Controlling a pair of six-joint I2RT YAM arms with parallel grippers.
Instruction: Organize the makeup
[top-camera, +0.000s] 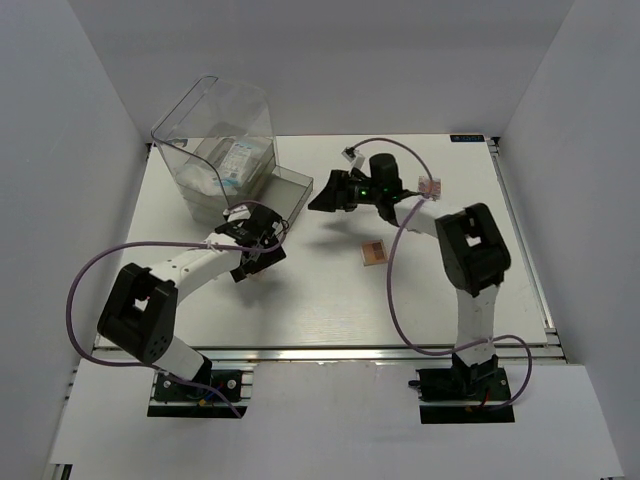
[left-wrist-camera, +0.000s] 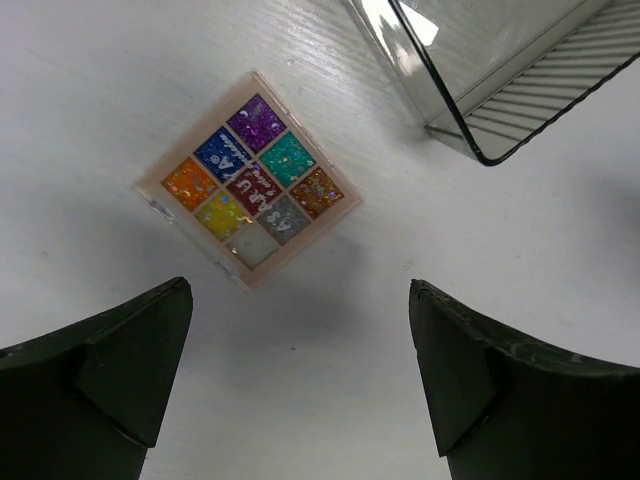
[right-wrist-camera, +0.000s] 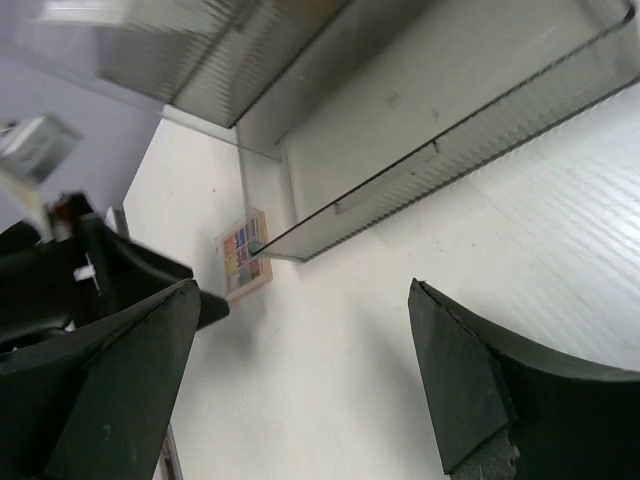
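Note:
A square eyeshadow palette with nine glittery coloured pans lies flat on the white table just ahead of my left gripper, which is open and empty above it. The palette also shows in the right wrist view, beside the corner of the pulled-out clear drawer. My right gripper is open and empty, facing that drawer. In the top view, a tan palette lies mid-table and a pink one lies behind the right arm. Packets with white contents sit inside the clear box. The tan bottles are out of view.
The large clear drawer box stands at the back left, with its drawer pulled out toward the table's middle. The two grippers are close together in front of the drawer. Purple cables loop beside both arms.

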